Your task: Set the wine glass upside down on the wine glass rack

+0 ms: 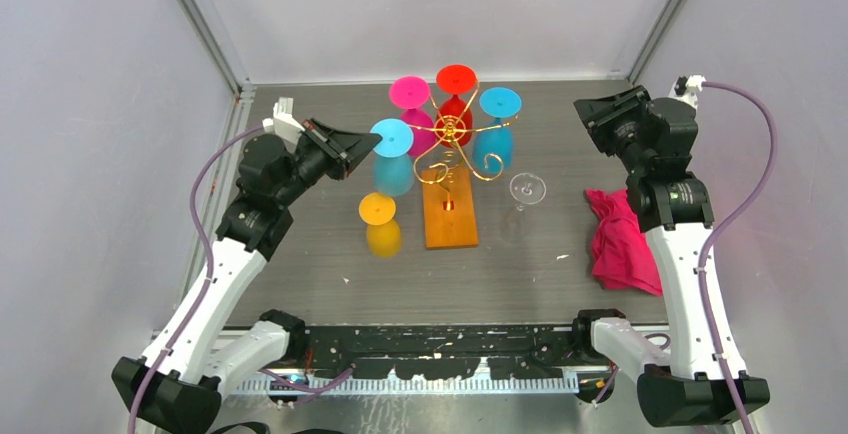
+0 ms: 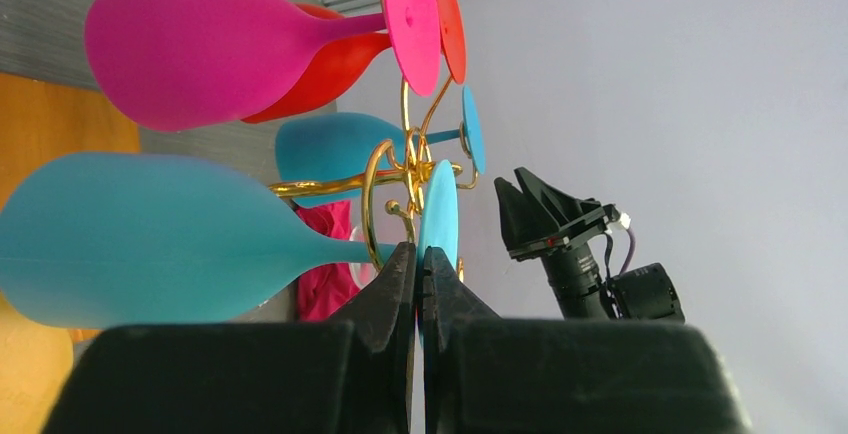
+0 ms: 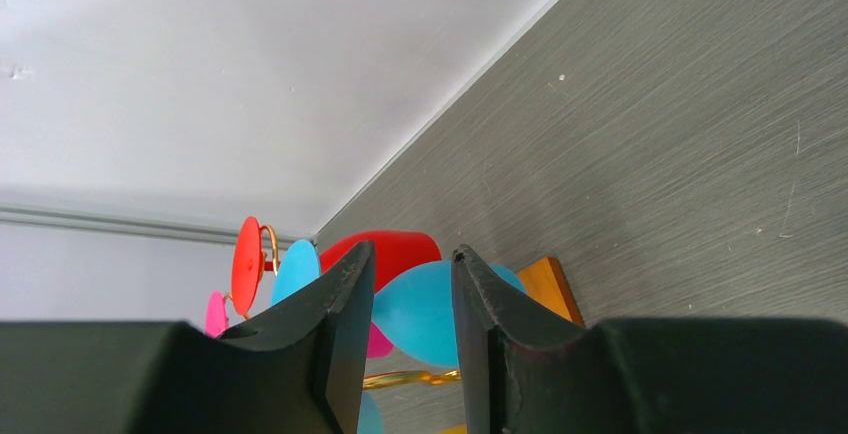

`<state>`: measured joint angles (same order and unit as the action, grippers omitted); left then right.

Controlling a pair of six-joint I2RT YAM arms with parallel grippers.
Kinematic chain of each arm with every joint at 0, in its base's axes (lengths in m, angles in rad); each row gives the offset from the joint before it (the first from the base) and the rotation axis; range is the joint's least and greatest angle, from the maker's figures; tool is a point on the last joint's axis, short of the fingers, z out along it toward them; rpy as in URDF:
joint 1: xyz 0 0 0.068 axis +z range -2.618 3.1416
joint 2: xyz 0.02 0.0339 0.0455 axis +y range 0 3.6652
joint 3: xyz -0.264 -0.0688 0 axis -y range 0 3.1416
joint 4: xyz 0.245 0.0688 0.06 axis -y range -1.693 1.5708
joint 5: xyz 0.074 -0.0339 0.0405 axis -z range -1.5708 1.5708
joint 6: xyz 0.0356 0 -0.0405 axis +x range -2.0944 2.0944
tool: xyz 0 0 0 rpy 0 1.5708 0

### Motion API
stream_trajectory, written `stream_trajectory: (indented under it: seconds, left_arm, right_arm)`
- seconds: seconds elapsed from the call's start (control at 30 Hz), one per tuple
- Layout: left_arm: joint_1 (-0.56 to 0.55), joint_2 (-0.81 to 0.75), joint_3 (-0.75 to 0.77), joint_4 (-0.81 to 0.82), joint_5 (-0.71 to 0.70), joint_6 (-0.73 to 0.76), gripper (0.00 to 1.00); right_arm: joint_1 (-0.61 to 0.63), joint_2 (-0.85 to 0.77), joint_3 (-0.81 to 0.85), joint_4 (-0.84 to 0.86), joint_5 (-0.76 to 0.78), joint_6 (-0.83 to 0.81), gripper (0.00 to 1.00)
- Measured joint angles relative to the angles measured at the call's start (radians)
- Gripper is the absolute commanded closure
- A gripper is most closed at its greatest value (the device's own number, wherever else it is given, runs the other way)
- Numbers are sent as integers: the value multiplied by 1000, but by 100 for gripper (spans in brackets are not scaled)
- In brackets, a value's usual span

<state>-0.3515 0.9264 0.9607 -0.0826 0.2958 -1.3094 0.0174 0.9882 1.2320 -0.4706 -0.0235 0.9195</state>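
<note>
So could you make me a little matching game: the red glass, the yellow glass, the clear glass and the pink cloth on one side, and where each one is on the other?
Things:
1. red glass
2. yellow glass
3. clear glass
4. pink cloth

Places:
a. just right of the wooden base
b. hanging on the rack
c. left of the wooden base
d. farthest to the right

Pairs: 1-b, 2-c, 3-a, 4-d

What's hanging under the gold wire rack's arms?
Hanging upside down: pink wine glass, red wine glass, left blue wine glass, right blue wine glass. Their round feet cover the arm ends of the gold wire rack.
</note>
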Motion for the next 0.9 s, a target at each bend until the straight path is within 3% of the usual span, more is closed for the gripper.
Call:
stream_trajectory:
  seconds: [0.43,0.9]
  left_arm:
    - [-2,19,0,-5,31,4,59]
    - [-2,-61,0,-138,10,47,45]
  right_arm:
    - [0,-2,-2,0,0,3,60]
    - [0,-2,-2,0,0,3,60]
